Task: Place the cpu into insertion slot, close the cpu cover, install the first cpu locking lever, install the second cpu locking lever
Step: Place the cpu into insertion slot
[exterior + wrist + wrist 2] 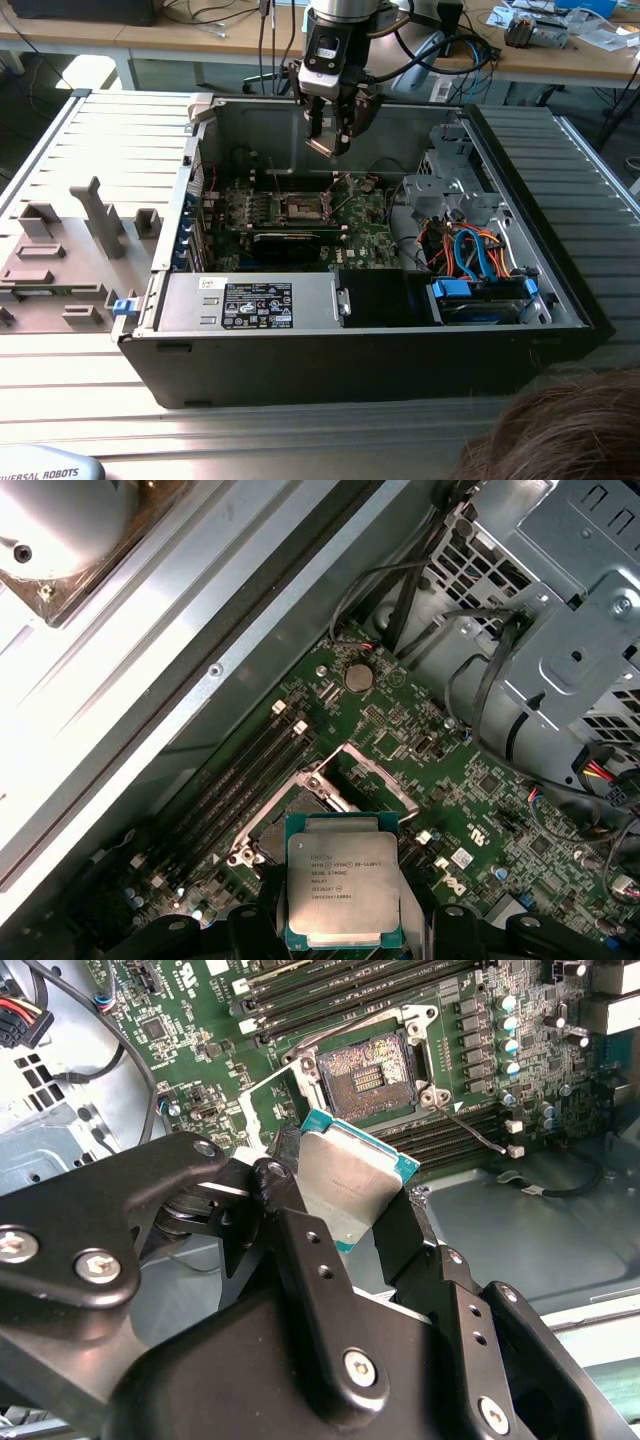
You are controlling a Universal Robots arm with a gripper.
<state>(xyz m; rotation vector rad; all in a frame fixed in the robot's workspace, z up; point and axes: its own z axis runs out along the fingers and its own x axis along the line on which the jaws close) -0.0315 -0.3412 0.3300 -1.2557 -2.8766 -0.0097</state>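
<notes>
Two black fingers [300,1230] of your pincer [328,140] are clenched on the cpu [350,1185], one on each of two opposite edges. The chip's silver-grey metal top faces both wrist cameras. You are holding it in the air, clear of the board and touching nothing but the fingers.

The insertion slot [365,1070] lies below it with its dark centre of contacts bare, so the cpu is not yet seated. In the first wrist view the chip [343,880] hides part of the slot [285,820]. The cpu cover [375,770] is swung up off the socket, its silver frame standing just beside it. A thin wire lever [470,1130] angles away from one corner of the socket.

In the exterior view your pincer hangs inside the open computer case [400,340], above the green motherboard [370,225]. The case lies on the ribbed metal bench [120,120], with grey fixtures [100,220] at the exterior view's left. A person's hair [560,430] shows at the near right corner.
</notes>
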